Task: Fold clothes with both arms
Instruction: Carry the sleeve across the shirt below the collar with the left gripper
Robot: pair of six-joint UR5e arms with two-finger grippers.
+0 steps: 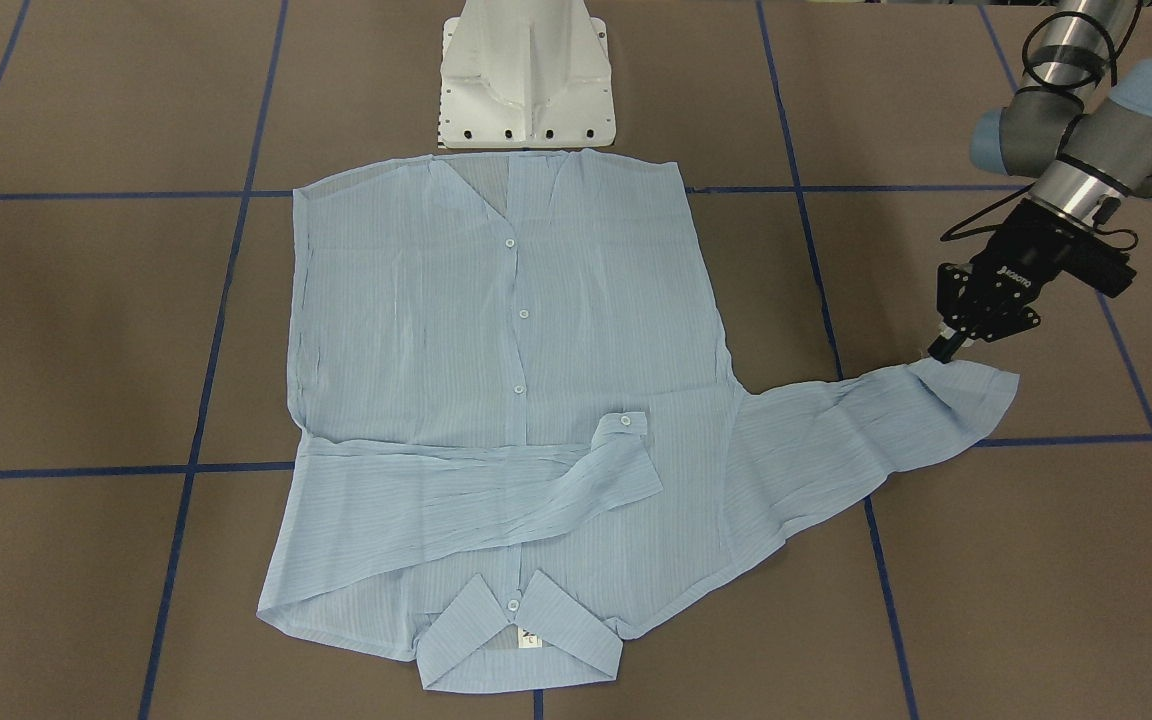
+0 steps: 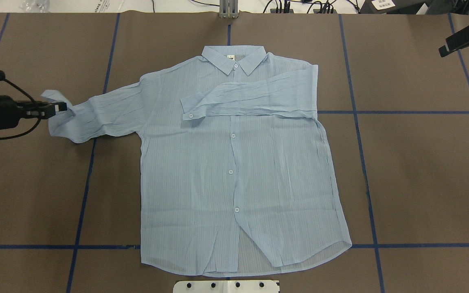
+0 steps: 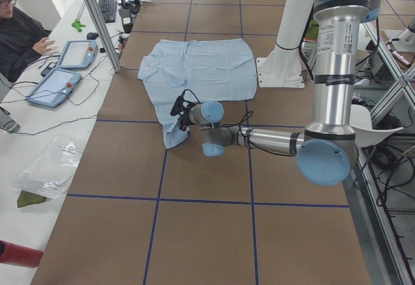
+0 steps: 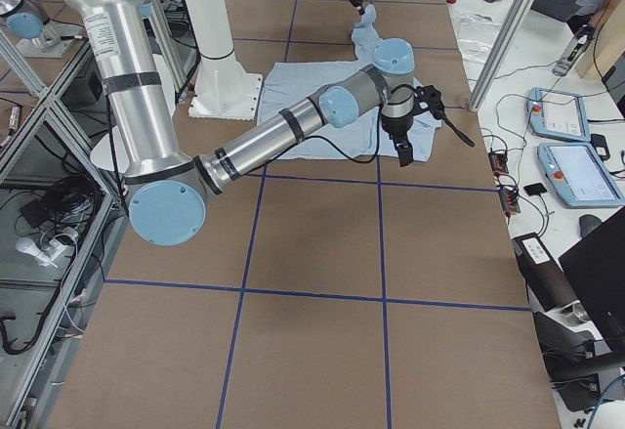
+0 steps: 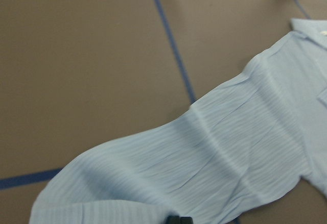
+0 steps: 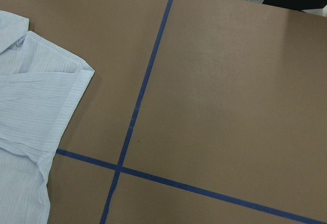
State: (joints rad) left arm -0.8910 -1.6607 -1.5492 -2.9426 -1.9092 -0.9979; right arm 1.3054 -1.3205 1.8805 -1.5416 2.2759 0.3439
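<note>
The light blue striped shirt (image 2: 234, 162) lies flat and buttoned on the brown table, with its collar (image 2: 234, 57) on the far side from the robot. One sleeve (image 2: 250, 99) is folded across the chest. The other sleeve (image 2: 104, 114) stretches out to the robot's left. My left gripper (image 2: 61, 107) is shut on that sleeve's cuff (image 1: 976, 395), low over the table; the sleeve fills about half of the left wrist view (image 5: 204, 168). My right gripper (image 2: 443, 50) hangs above bare table, off the shirt's far right shoulder. It holds nothing, and no fingertips show in its wrist view.
The white pedestal base (image 1: 526, 80) stands just behind the shirt's hem. Blue tape lines (image 6: 138, 101) cross the brown table top. Aluminium posts (image 3: 97, 19), teach pendants (image 3: 74, 54) and seated operators are along the table's far edge.
</note>
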